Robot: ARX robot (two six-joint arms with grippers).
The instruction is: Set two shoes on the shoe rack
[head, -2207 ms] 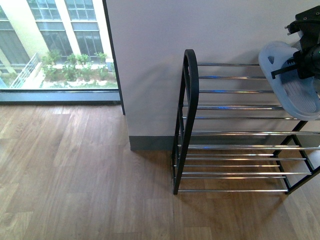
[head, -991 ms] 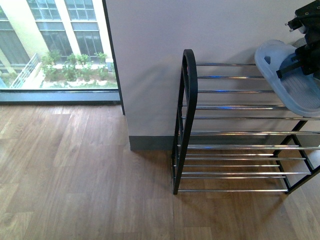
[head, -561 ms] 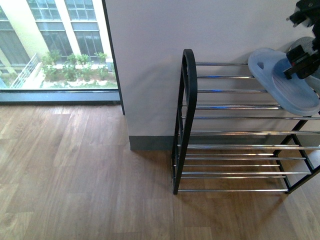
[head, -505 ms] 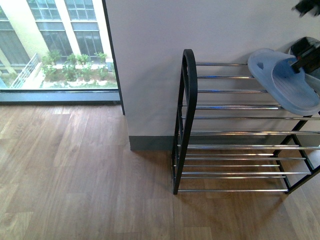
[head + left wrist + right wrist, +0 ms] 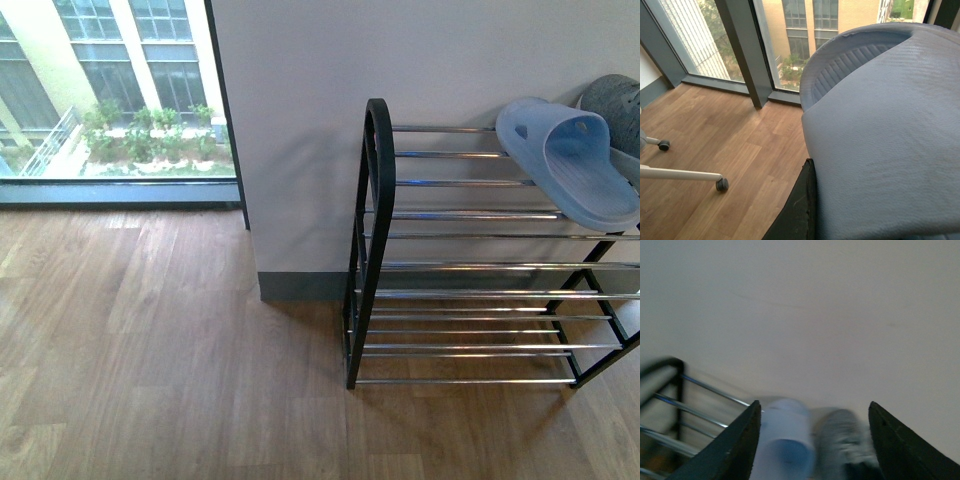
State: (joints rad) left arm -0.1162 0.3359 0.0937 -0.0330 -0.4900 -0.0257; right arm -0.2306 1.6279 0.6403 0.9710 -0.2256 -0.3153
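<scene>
A blue slipper lies on the top shelf of the black-framed shoe rack, near its right end. Beside it, at the frame's right edge, part of a grey mesh shoe shows. The blurred right wrist view shows my right gripper open and empty, raised above that slipper and the grey shoe on the rack. In the left wrist view my left gripper is shut on a second blue slipper. Only one black finger shows; the other is hidden. Neither arm appears in the front view.
The rack stands against a white wall with a grey skirting, on a wooden floor. A floor-length window is to the left. A white chair leg with casters shows in the left wrist view.
My right gripper lowered the blue slipper onto the top shelf, let go of it and withdrew up and right out of the front view. The grey shoe behind is now uncovered.
</scene>
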